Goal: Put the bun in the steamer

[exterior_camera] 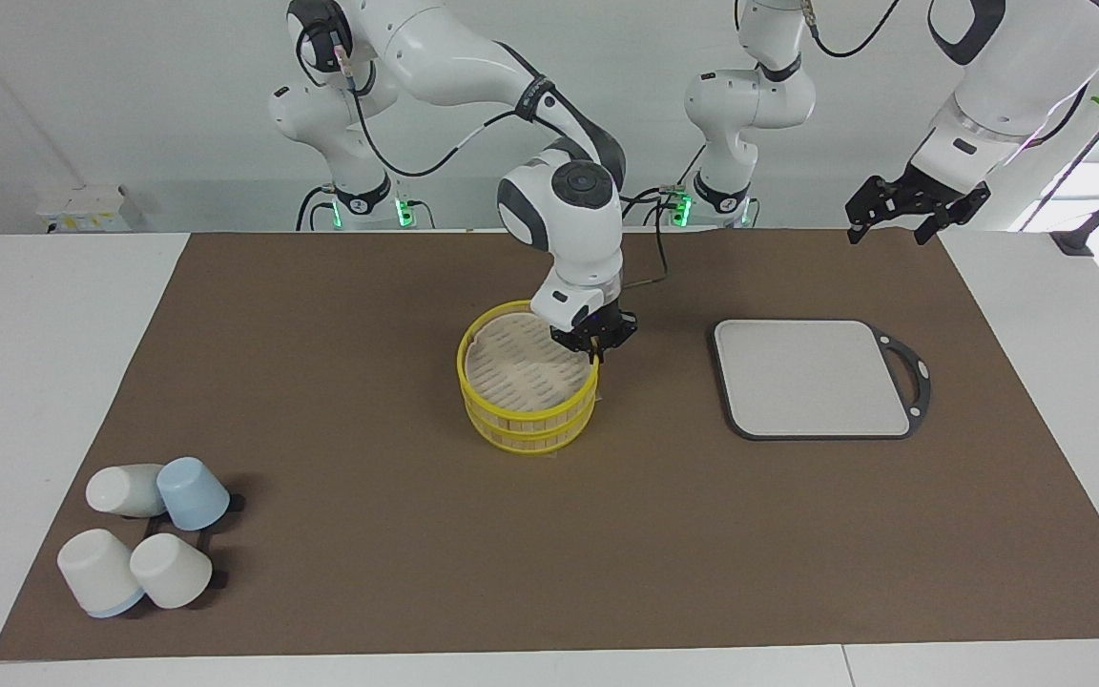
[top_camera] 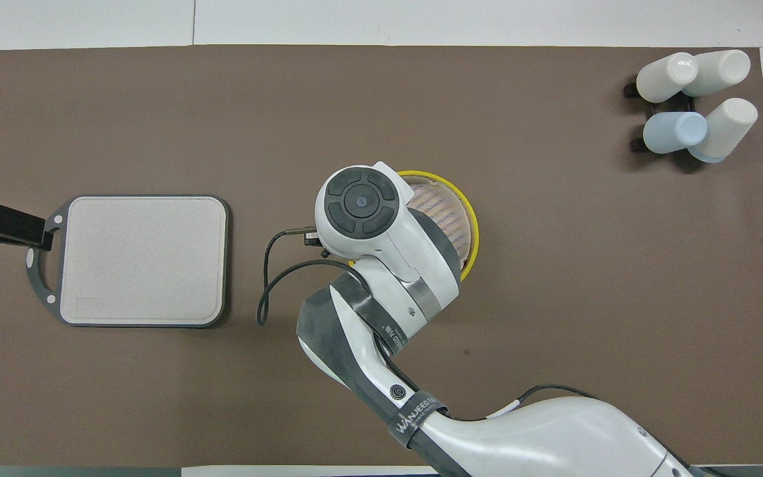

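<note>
Over the steamer's rim — right pincer pointing down, closed.

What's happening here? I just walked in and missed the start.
The right gripper is shut on the rim of the steamer in the middle of the table. The left gripper waits open, up in the air above the table's edge near the cutting board. No bun is visible anywhere.
</note>
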### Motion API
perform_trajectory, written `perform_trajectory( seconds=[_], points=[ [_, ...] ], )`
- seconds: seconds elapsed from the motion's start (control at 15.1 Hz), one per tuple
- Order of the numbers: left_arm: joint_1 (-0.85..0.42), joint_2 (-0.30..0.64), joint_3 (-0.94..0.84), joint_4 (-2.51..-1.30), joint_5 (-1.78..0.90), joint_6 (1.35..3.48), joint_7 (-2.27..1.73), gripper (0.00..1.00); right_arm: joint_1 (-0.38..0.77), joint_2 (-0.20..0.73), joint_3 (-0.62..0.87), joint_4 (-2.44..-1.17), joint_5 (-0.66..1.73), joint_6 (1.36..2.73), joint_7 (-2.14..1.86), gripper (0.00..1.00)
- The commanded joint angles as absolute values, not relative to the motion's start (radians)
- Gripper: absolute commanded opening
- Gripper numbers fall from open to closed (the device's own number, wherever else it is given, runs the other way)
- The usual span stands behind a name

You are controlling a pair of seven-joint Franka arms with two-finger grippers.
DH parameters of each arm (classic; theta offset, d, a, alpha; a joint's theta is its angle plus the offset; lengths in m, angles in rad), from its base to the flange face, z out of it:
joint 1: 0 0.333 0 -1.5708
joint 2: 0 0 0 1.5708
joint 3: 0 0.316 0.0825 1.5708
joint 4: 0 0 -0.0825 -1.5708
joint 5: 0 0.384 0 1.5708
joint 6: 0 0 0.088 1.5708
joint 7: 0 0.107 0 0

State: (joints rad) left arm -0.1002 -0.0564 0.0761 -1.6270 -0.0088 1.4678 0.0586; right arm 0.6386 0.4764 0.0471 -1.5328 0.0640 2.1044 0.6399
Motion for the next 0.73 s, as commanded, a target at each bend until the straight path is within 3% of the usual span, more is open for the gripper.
perform_trajectory(
  seconds=[0.0,0.33,0.66],
  points=[
    [-0.118,-0.071,0.094,-1.634,-0.002,1.466,0.067,1.0,0.635,0.451,0.048,-1.557,0.066,2.112,0.657,1.0],
    [-0.109,-0.069,0.092,-1.632,-0.005,1.502,0.067,1.0,0.549,0.43,0.035,-1.414,0.04,1.913,0.577,1.0],
    [-0.117,-0.069,0.091,-1.632,-0.005,1.506,0.067,1.0,0.271,0.243,0.037,-1.463,0.057,1.617,0.217,1.0]
  ],
)
